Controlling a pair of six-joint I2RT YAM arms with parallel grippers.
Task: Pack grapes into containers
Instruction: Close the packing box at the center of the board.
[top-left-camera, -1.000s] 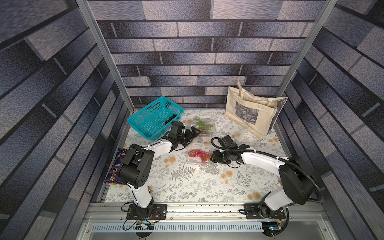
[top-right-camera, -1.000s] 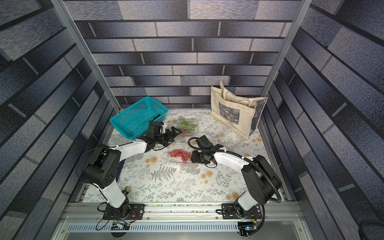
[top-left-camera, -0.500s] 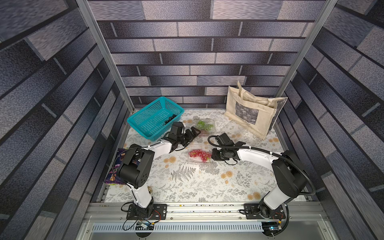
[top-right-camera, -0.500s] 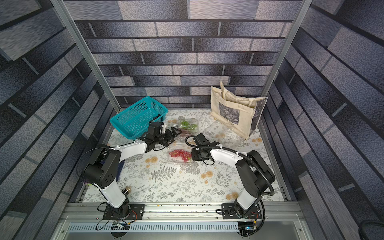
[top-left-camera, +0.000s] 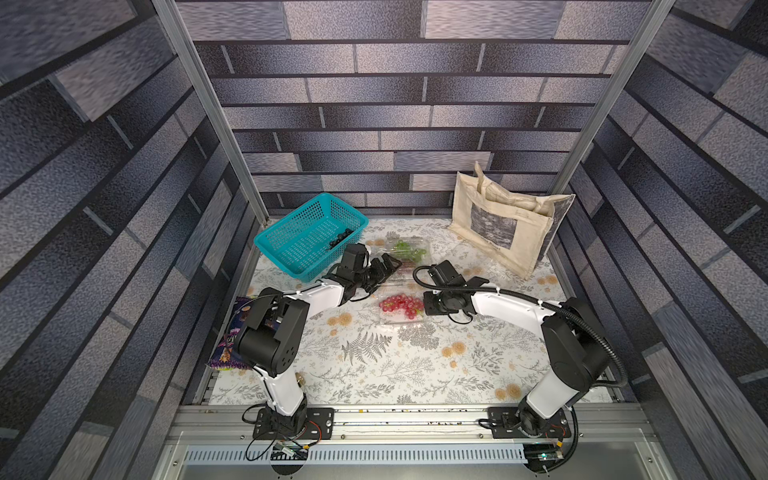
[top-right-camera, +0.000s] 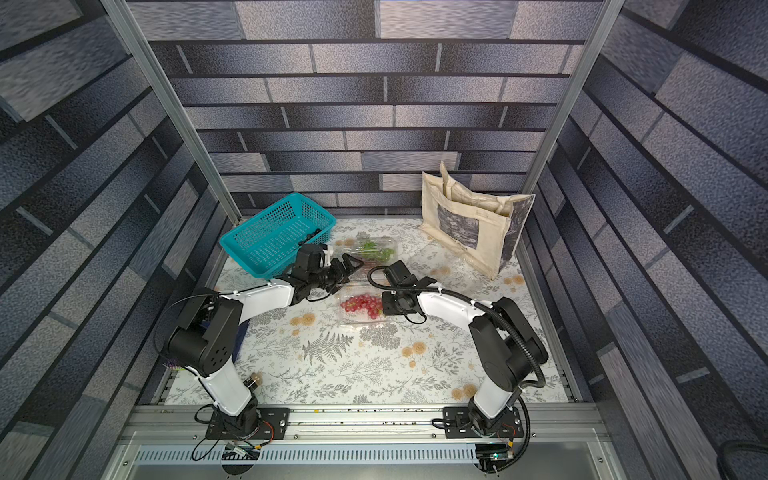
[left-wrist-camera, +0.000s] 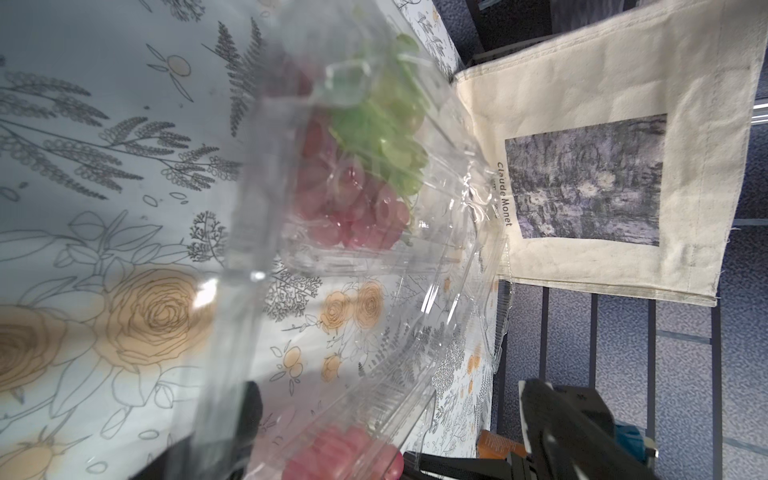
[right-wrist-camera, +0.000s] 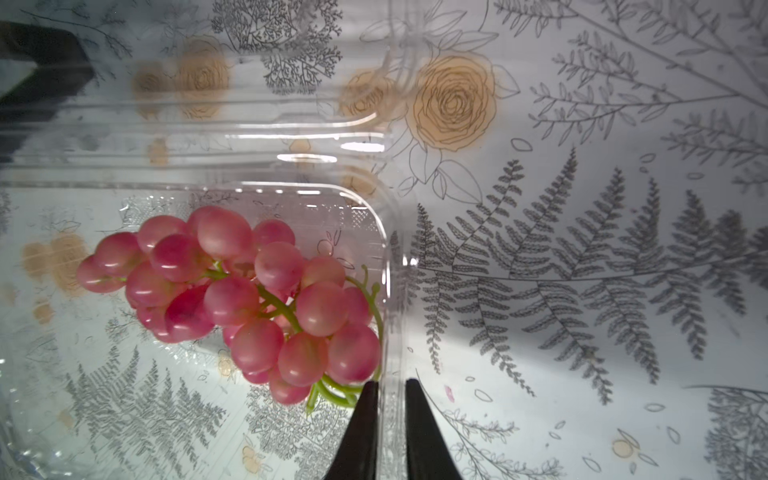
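While both arms reach toward the middle of the floral-print table (top-left-camera: 374, 365), the right hand (right-wrist-camera: 390, 384) has its two black fingers standing nearly together, pinching the clear rim of the near container (right-wrist-camera: 386, 249). This is an open clamshell box holding a bunch of red grapes (right-wrist-camera: 249, 299). The left hand (top-left-camera: 386, 270) is spread wide just behind that box, with the clear lid (left-wrist-camera: 395, 353) between its fingers; whether they touch it cannot be told. Farther back lies the far container (top-left-camera: 424, 241), with green grapes (top-left-camera: 409, 249) and a second red bunch (left-wrist-camera: 353, 216) inside. Black grapes (top-left-camera: 340, 239) sit in a corner of the teal basket (top-left-camera: 299, 245) at the back left. A beige tote bag (left-wrist-camera: 623, 83) stands at the back right, printed with a dark painting and the words "Claude Monet". A purple snack packet (top-left-camera: 228, 345) lies at the table's left edge, its lettering too small to read.
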